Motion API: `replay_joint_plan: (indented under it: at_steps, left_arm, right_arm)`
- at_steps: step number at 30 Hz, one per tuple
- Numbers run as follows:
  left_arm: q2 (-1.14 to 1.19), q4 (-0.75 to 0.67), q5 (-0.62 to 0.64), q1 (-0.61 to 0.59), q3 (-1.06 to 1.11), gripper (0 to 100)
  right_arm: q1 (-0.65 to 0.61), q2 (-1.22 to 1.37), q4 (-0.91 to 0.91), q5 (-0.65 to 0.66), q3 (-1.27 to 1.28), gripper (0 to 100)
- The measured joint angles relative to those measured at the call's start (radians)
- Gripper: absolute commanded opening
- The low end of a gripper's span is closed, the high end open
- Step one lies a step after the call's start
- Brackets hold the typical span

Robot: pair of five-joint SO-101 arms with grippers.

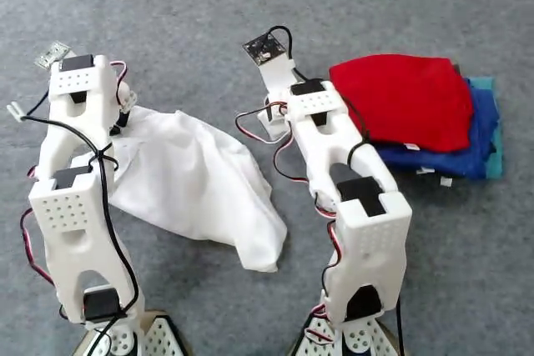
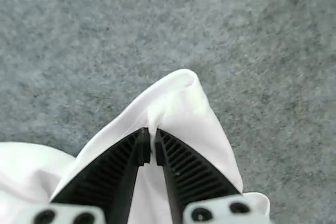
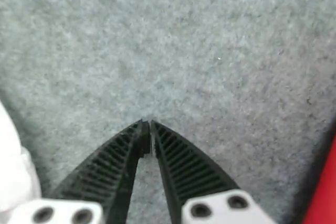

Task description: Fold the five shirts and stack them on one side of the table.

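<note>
A crumpled white shirt (image 1: 192, 181) lies spread on the grey table cover between the two arms. My left gripper (image 2: 150, 148) is shut on a raised fold of that white shirt (image 2: 178, 103), at the shirt's far left corner in the high view. My right gripper (image 3: 147, 137) is shut with nothing in it, just above bare grey cover, between the white shirt (image 3: 13, 171) and the stack. A folded red shirt (image 1: 405, 102) tops a stack on the right side, over a folded blue shirt (image 1: 467, 152) and a teal one (image 1: 495, 122).
Grey felt cover (image 1: 192, 31) runs across the whole table, with open room along the far side and at the near right. The red shirt's edge (image 3: 323, 192) lies close beside my right gripper. Both arm bases stand at the near edge.
</note>
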Motion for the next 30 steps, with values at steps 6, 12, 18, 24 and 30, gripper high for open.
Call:
replay_joint_plan:
  at_steps: [6, 12, 18, 24, 30]
  left_arm:
    - [0.002, 0.199, -0.124, -0.044, -0.301, 3]
    - [0.0, 0.466, -0.273, -0.203, -0.799, 3]
    - [-0.126, 0.494, -0.402, -0.356, -0.844, 3]
    - [-0.371, 0.496, -0.526, -0.448, -0.494, 3]
    - [-0.6, 0.496, -0.632, -0.562, -0.124, 3]
  right_arm:
    - [0.0, 0.0, 0.064, 0.0, -0.072, 1.8]
    - [-0.009, 0.009, 0.285, 0.0, -0.249, 1.9]
    - [-0.13, 0.009, 0.52, 0.003, -0.402, 11.9]
    - [-0.316, 0.051, 0.562, -0.015, -0.42, 17.8]
    - [-0.416, 0.247, 0.563, -0.061, -0.453, 17.2]
